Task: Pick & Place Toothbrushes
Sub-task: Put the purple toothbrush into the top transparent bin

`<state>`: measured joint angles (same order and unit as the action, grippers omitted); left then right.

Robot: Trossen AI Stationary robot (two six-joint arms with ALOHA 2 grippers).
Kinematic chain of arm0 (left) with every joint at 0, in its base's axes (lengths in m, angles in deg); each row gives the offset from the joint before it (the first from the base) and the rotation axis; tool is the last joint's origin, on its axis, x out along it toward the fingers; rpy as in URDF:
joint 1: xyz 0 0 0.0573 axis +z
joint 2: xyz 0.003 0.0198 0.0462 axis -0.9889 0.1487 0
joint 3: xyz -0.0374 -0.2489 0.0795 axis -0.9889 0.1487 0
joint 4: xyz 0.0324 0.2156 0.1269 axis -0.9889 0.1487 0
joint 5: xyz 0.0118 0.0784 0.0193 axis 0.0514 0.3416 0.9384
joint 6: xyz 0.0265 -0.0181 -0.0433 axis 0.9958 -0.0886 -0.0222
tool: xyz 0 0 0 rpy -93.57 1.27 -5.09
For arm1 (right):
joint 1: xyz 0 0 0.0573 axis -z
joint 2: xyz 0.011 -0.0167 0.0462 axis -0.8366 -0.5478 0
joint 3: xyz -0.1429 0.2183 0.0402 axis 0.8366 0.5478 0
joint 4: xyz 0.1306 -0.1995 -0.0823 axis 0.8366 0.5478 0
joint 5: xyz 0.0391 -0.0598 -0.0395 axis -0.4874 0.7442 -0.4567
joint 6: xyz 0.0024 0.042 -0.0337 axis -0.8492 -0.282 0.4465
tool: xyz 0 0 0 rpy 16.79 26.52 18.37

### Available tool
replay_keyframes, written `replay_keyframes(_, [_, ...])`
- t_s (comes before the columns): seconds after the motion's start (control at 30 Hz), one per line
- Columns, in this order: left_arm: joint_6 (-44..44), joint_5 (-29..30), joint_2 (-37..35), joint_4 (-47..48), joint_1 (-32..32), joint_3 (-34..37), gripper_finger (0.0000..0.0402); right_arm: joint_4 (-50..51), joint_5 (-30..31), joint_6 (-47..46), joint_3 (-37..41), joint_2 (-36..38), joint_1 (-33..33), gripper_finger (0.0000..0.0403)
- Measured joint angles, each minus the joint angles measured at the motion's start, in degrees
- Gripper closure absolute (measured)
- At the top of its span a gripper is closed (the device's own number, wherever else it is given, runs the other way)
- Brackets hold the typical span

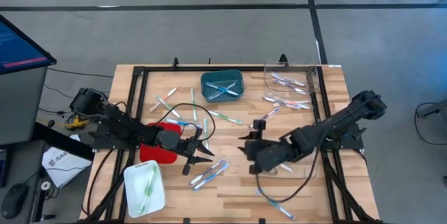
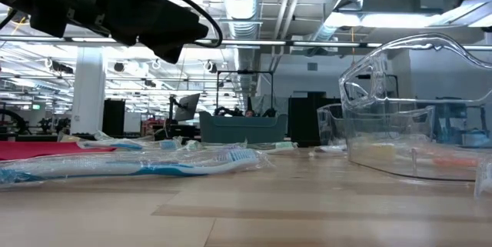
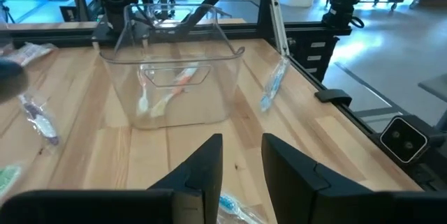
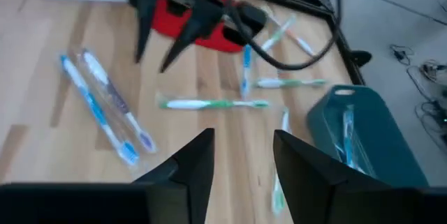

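Right now both arms hover over the middle of the wooden tabletop (image 1: 230, 189), each with jaws parted and holding nothing. The left gripper (image 1: 202, 151) hangs beside a red tray (image 1: 155, 151), just above a pair of wrapped toothbrushes, one blue and one purple. The right gripper (image 1: 249, 144) faces it from the other side, near a pink-purple toothbrush (image 1: 265, 116).

Toothbrushes lie scattered across the tabletop, still in clear wrappers. Some are already sorted: blue ones in the teal bin (image 1: 222, 86), green ones in the white tray (image 1: 144, 188), and orange and white ones in the clear box (image 3: 171, 77) seen from the left wrist. A green toothbrush (image 4: 213, 103) lies crosswise on bare wood ahead of the right gripper's jaws.

The step in hand looks like choosing the next toothbrush and descending on it. To do it well, I would pick one lying apart from its neighbours, turn the wrist so the jaws straddle the handle crosswise, and close on the middle of the handle rather than on loose wrapper, which could slip. The blue and purple pair lie side by side, so a careless grasp may catch both. With the two grippers this near each other, only one should descend at a time. Colour should decide the container.
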<state>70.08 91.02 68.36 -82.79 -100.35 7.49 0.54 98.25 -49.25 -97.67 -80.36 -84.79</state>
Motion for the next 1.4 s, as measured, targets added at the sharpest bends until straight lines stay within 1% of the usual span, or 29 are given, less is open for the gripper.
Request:
replay_keyframes(0.1, [0.03, 0.03, 0.00, 0.13, 0.02, 0.00, 0.0308, -11.50, -0.32, 3.36, 6.21, 4.72, 1.24, 0.0260])
replay_keyframes(0.17, [0.21, 0.03, 0.00, -0.08, 0.29, 0.00, 0.0308, -20.90, -2.17, 8.58, 10.40, 8.68, 2.51, 0.0259])
replay_keyframes(0.2, [0.25, 0.05, 0.00, -0.26, 0.47, 0.00, 0.0308, -26.51, -4.65, 11.74, 12.31, 10.52, 3.63, 0.0259])
replay_keyframes(0.27, [0.54, 0.00, 0.00, -1.48, 1.16, -0.02, 0.0308, -36.43, -12.01, 17.77, 16.48, 14.19, 6.27, 0.0259])
replay_keyframes(0.37, [1.17, 0.26, 0.00, -1.17, 2.21, -0.09, 0.0308, -47.59, -24.83, 21.49, 21.68, 18.66, 10.70, 0.0261])
replay_keyframes(0.43, [1.23, 0.27, -0.02, 0.14, 2.88, -0.09, 0.0308, -48.27, -30.30, 19.87, 23.63, 21.09, 13.10, 0.0261])
replay_keyframes(0.5, [2.01, 0.25, 0.00, 1.82, 3.77, -0.09, 0.0308, -48.15, -32.38, 17.51, 25.25, 22.78, 14.97, 0.0260])
replay_keyframes(0.6, [4.45, 0.05, 0.00, 6.38, 5.66, -1.00, 0.0308, -47.53, -32.32, 16.32, 26.34, 23.53, 16.01, 0.0257])
replay_keyframes(0.7, [4.62, 0.04, 0.00, 11.06, 8.31, -2.95, 0.0308, -47.79, -32.40, 16.36, 26.36, 23.58, 16.24, 0.0256])
replay_keyframes(0.83, [6.94, 0.04, 0.00, 12.05, 11.75, -3.21, 0.0308, -47.45, -32.52, 18.27, 26.33, 23.12, 16.85, 0.0259])
replay_keyframes(1.0, [16.52, -0.43, 0.00, 14.63, 16.49, -3.21, 0.0308, -46.93, -32.57, 21.74, 26.32, 22.27, 18.47, 0.0262])
replay_keyframes(1.1, [24.09, -4.09, 0.00, 16.27, 19.40, -3.19, 0.0308, -48.51, -32.52, 24.58, 26.28, 22.59, 21.23, 0.0261])
replay_keyframes(1.17, [26.65, -4.74, 0.00, 16.41, 20.87, -3.60, 0.0308, -48.31, -32.23, 25.12, 26.20, 22.72, 23.43, 0.0260])
replay_keyframes(1.3, [27.12, -4.94, 0.00, 16.16, 22.92, -4.31, 0.0308, -47.62, -32.51, 24.91, 26.29, 22.20, 27.21, 0.0260])
replay_keyframes(1.4, [27.11, -4.94, 0.00, 16.16, 23.26, -4.33, 0.0308, -47.73, -32.33, 24.73, 25.13, 22.52, 29.17, 0.0262])
